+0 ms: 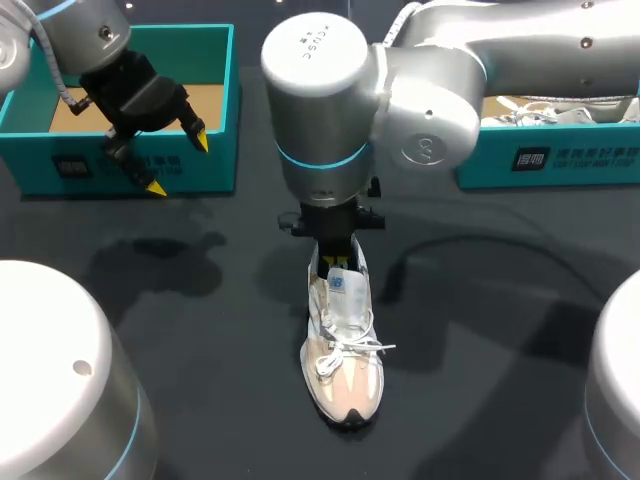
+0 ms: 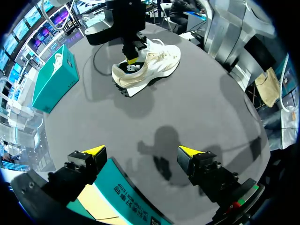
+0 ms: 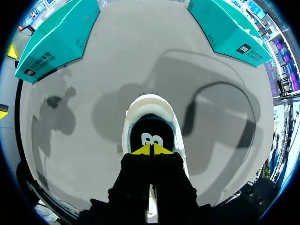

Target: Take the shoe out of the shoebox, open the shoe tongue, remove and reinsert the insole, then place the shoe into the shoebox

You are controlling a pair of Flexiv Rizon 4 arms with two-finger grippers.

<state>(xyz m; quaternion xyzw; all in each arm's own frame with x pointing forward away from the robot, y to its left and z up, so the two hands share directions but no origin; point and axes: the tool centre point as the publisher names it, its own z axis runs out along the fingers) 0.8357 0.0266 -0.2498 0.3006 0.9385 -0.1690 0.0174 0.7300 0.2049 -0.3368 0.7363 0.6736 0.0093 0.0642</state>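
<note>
A cream and white shoe (image 1: 345,360) lies on the dark table, toe toward the front edge. My right gripper (image 1: 335,262) stands straight above its heel end, shut, tips down in the opening. In the right wrist view the joined yellow tips (image 3: 151,150) rest against the black insole (image 3: 151,137) with nothing seen between them. In the left wrist view the shoe (image 2: 154,63) lies far ahead, with the right gripper (image 2: 132,58) in it. My left gripper (image 1: 180,163) hangs open over the front wall of the empty teal shoebox (image 1: 130,165); that box's edge (image 2: 122,197) lies under its fingers (image 2: 96,151).
A second teal box (image 1: 560,160) at the back right holds another white shoe (image 1: 540,112). The shadow of a cable (image 1: 480,240) curves over the table right of the shoe. Two white robot bases (image 1: 60,380) (image 1: 615,390) stand at the front corners.
</note>
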